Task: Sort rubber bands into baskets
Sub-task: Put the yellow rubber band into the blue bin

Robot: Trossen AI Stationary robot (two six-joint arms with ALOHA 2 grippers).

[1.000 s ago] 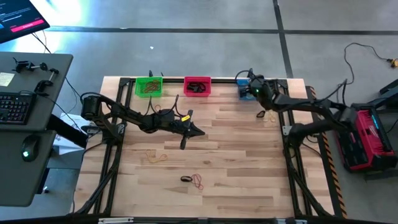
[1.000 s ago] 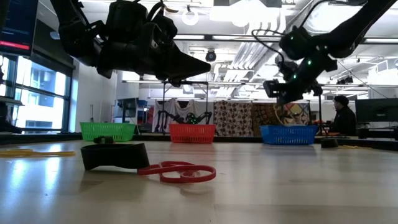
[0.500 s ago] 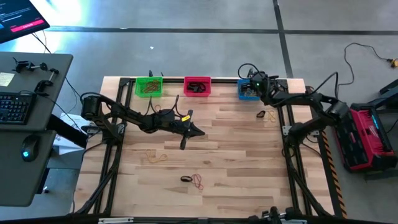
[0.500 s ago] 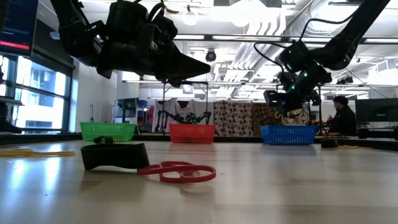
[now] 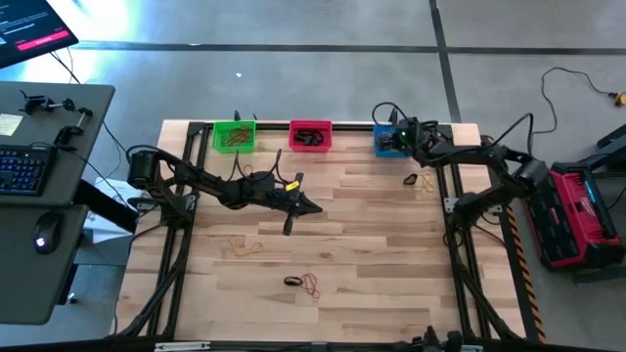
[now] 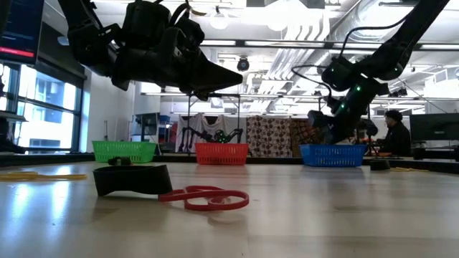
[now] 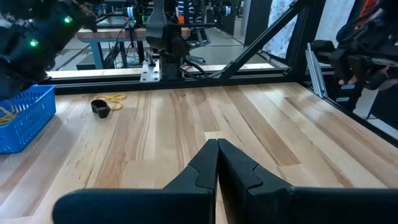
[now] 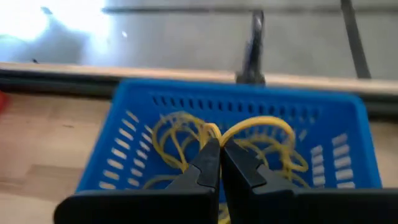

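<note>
Over the blue basket [image 8: 236,118] at the table's far right: right gripper [image 8: 220,152], fingers pressed together, yellow rubber bands [image 8: 261,134] tangled beneath; whether it pinches one is unclear. Left gripper [image 5: 291,208] hangs mid-table, jaws pressed together, holding nothing. Green basket [image 5: 234,136] holds tan bands, red basket [image 5: 310,136] dark ones; details too small. Loose on the table: red band [image 6: 208,198] touching a black band [image 6: 133,180] near centre, tan band [image 5: 245,246] left, black band with tan band [image 7: 102,104] right
</note>
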